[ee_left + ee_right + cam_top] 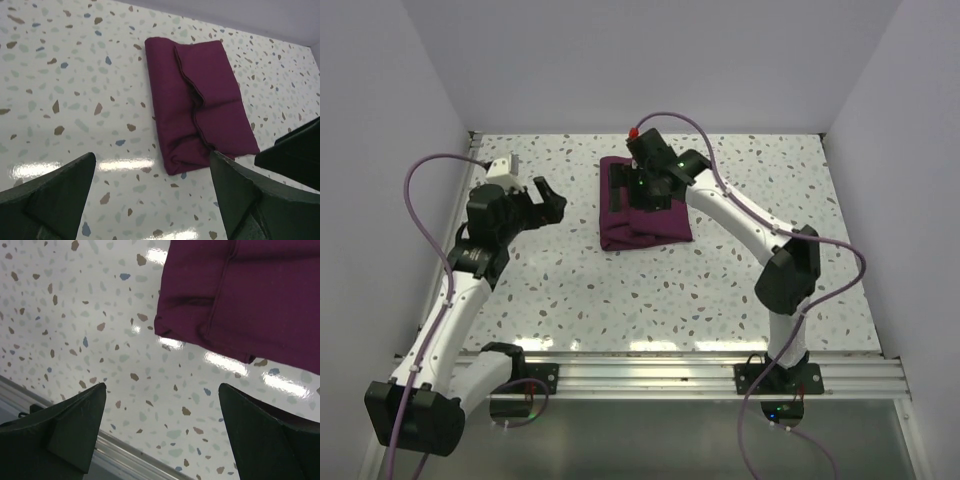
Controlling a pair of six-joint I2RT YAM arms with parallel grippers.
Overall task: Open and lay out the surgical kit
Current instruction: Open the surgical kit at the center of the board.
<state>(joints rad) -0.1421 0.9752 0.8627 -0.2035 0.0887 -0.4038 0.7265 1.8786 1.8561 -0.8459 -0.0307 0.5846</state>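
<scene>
**A:** Left claw (152,155) hovers near the counter's (570,290) left edge, jaws apart and empty.
**B:** And the purple wrap (645,215)?
**A:** Mid-counter, nearer the far edge, folded shut. Nothing is laid out yet.
**B:** Right claw (162,386)?
**A:** Over the wrap, jaws apart, gripping nothing. All the unfolding remains, I'd say.
</scene>
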